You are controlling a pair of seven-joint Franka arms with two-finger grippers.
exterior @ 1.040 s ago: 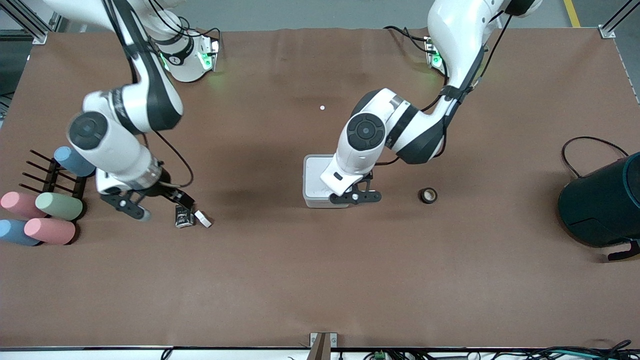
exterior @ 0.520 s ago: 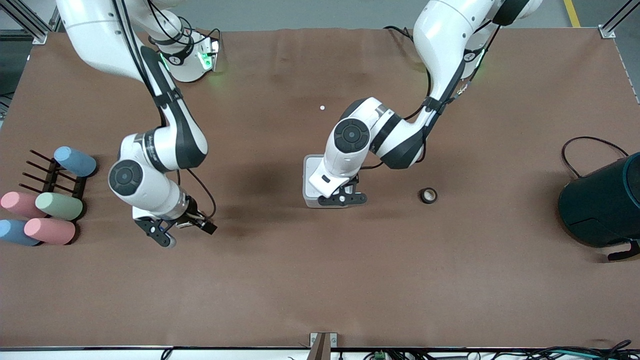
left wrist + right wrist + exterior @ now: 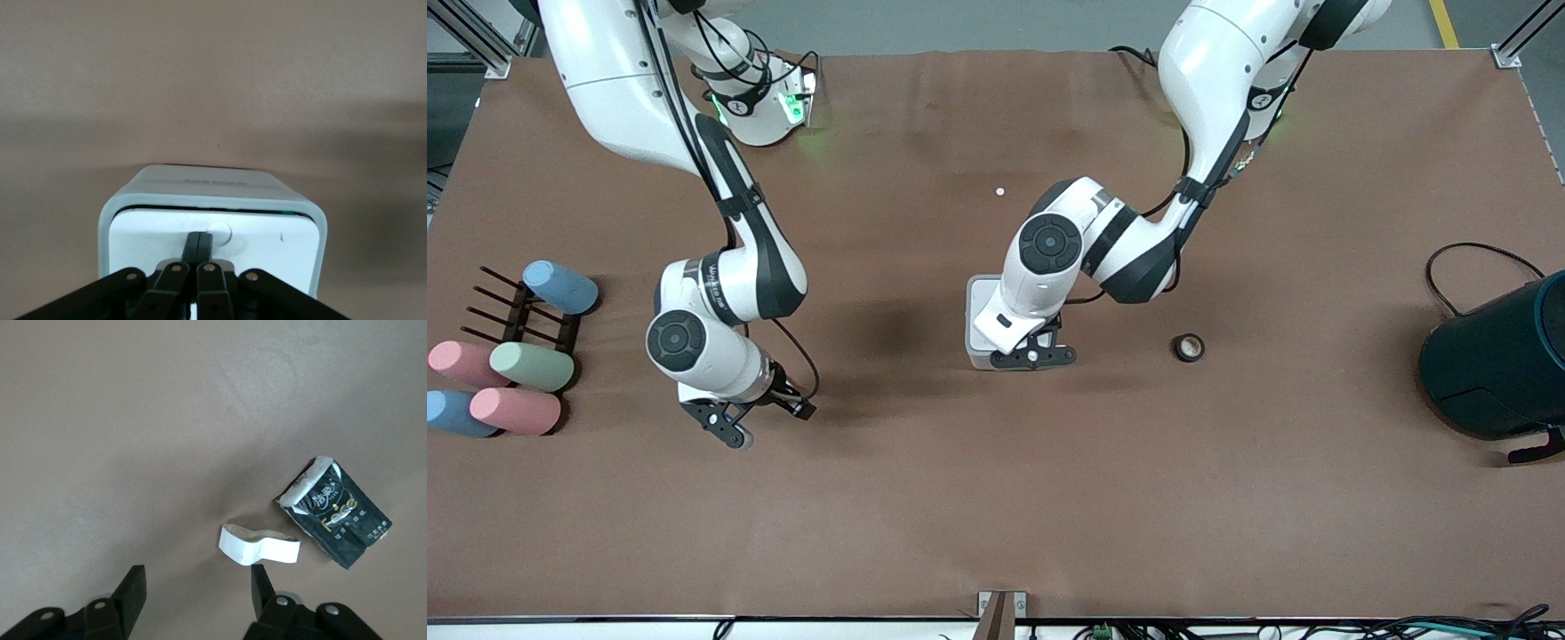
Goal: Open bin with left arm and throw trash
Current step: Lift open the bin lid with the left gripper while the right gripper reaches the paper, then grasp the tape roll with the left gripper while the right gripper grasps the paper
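My left gripper [image 3: 198,250], fingers pressed together, sits on the bin [image 3: 980,307] lid's front edge, while my right gripper [image 3: 193,590], spread, hangs over the wrapper [image 3: 335,513] and white scrap [image 3: 259,545], well apart from the bin.

Bin [image 3: 212,193]: white-grey, rounded corners, standing on brown bench [image 3: 213,73].
Lid [image 3: 273,247]: white, flat, thin dark gap along its edge.
Left gripper [image 3: 198,248]: fingers [image 3: 198,245] pressed together, tips on lid's round mark.

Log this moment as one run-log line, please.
left tool shut, on bin lid | right tool open over trash
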